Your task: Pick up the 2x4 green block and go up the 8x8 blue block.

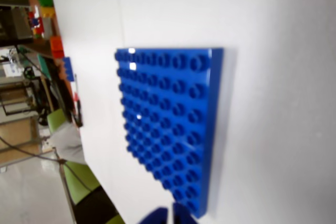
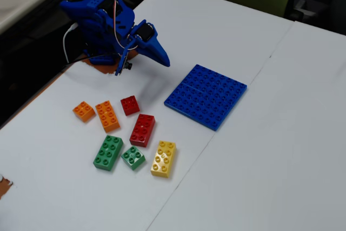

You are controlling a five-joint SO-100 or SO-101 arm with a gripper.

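The 2x4 green block [image 2: 108,152] lies flat on the white table at the front left of the fixed view, among other bricks; it is out of the wrist view. The 8x8 blue block [image 2: 205,96] lies flat to its right and fills the middle of the wrist view [image 1: 168,124]. My blue gripper [image 2: 165,60] is folded back near the arm's base at the upper left, well away from the green block and left of the plate. Its tips [image 1: 171,216] show at the bottom edge, close together with nothing between them.
Near the green block lie a small square green brick [image 2: 133,157], a yellow brick [image 2: 163,159], a red 2x4 brick [image 2: 142,130], a small red brick [image 2: 130,105] and two orange bricks [image 2: 107,116]. The table's left edge [image 2: 32,101] runs close by.
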